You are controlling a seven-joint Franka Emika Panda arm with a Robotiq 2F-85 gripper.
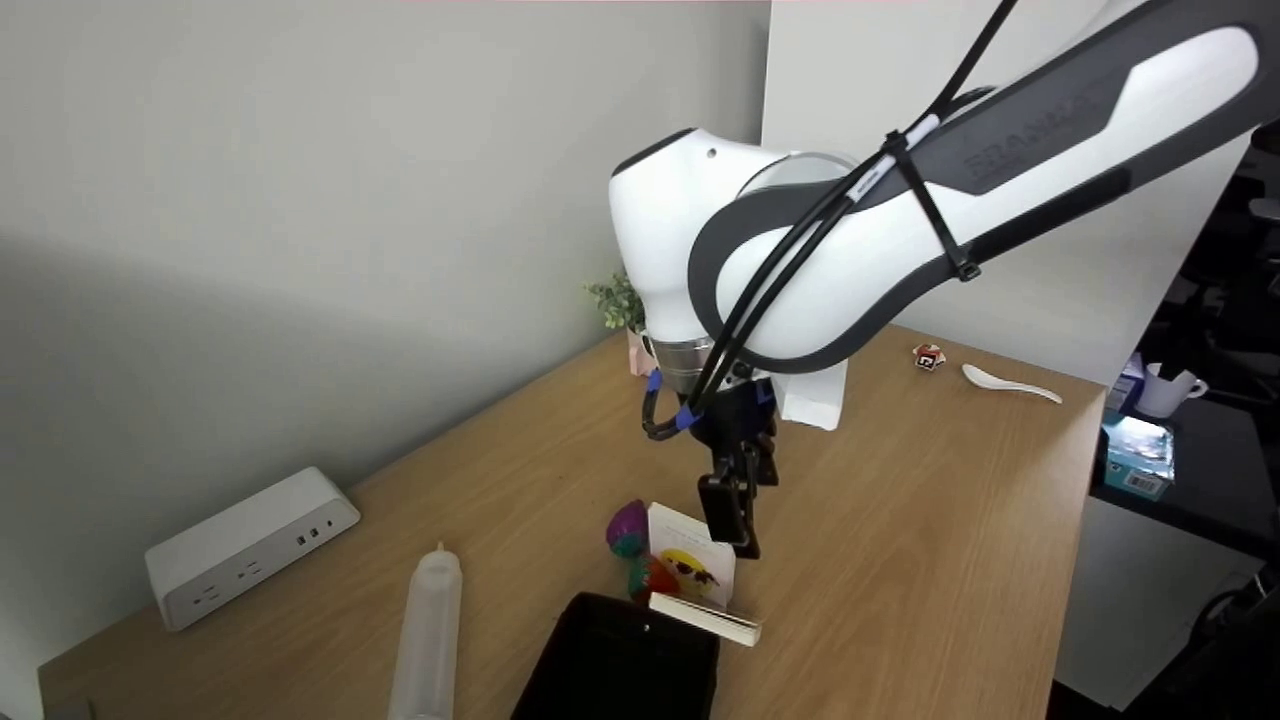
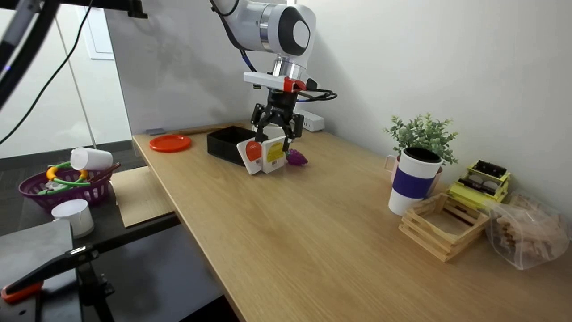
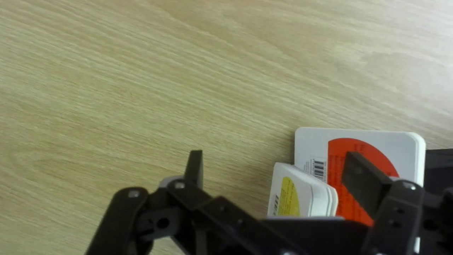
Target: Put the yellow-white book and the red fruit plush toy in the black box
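Observation:
The yellow-white book [image 1: 697,548] stands steeply tilted on the table; it also shows in an exterior view [image 2: 273,155] and the wrist view [image 3: 287,199]. The black box [image 1: 620,665] is close by, also seen in an exterior view [image 2: 221,147]; its edge shows in the wrist view [image 3: 439,159]. The red fruit plush toy [image 1: 660,578] lies by the yellow-white book near the box, partly hidden; I cannot see it in the wrist view. My gripper [image 3: 274,161] is open and empty above the books, also seen in both exterior views [image 1: 735,535] [image 2: 273,139].
A white book with a red disc [image 2: 251,154] leans near the box. A purple plush fruit [image 1: 628,530] touches the yellow-white book's side. A clear bottle [image 1: 428,630] and a white socket box [image 1: 250,545] stand nearby. A red plate [image 2: 170,143] lies beyond the box.

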